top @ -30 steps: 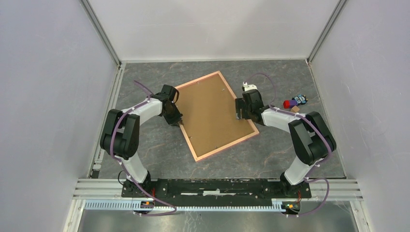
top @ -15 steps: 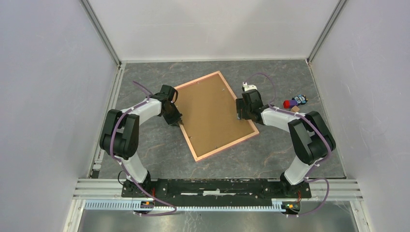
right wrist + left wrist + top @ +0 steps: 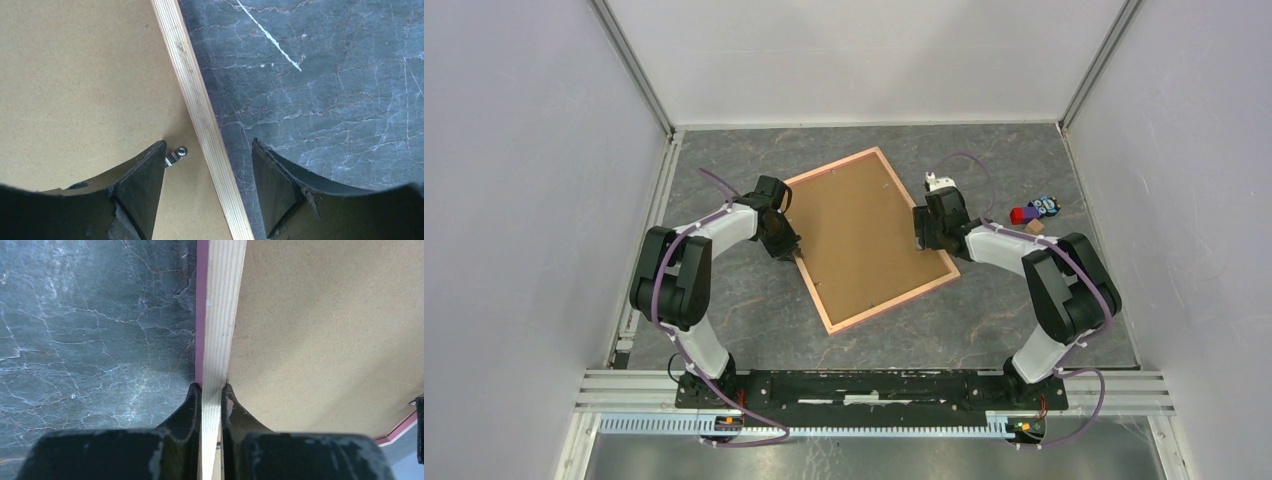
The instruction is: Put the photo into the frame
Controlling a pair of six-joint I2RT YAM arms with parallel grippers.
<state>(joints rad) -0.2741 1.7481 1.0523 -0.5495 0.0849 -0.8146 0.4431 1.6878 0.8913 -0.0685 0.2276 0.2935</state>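
Observation:
The frame (image 3: pixel 869 237) lies face down in the middle of the table, its brown board back up with a pink edge. The photo is hidden. My left gripper (image 3: pixel 793 246) is shut on the frame's left rail; in the left wrist view both fingers (image 3: pixel 192 400) pinch the pale wood rail (image 3: pixel 222 315). My right gripper (image 3: pixel 916 230) is open over the frame's right rail; in the right wrist view its fingers (image 3: pixel 150 170) straddle the rail (image 3: pixel 200 107), one over the board (image 3: pixel 80 80), one over the table. A small metal retaining clip (image 3: pixel 176 154) sits by the left finger.
A few small toys (image 3: pixel 1034 213), red, blue and tan, lie at the right of the table behind the right arm. White walls enclose the table on three sides.
The right gripper has shifted very slightly right along the frame's edge. The left arm and the frame have not visibly moved.

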